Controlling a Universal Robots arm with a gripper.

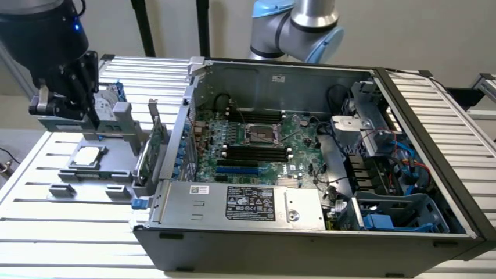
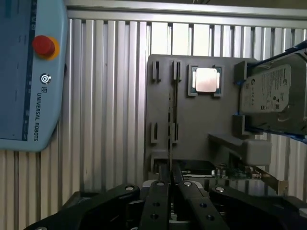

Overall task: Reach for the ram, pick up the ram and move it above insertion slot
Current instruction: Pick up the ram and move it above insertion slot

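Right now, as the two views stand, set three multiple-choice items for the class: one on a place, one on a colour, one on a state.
1. Where is the gripper?
A. Inside the computer case
B. Over the grey holder
C. Beside the hard drive bay

2. What colour is the round button on the teach pendant?
A. Red
B. Green
C. White

3. How do the gripper's fingers stand?
A. Spread wide apart
B. Shut on the processor chip
C. Shut on the ram

Answers:
1 B: the exterior view shows it low over the holder, at that view's left.
2 A: the wrist view shows a red button on a yellow ring.
3 C: the fingers meet closely about the ram's thin edge.
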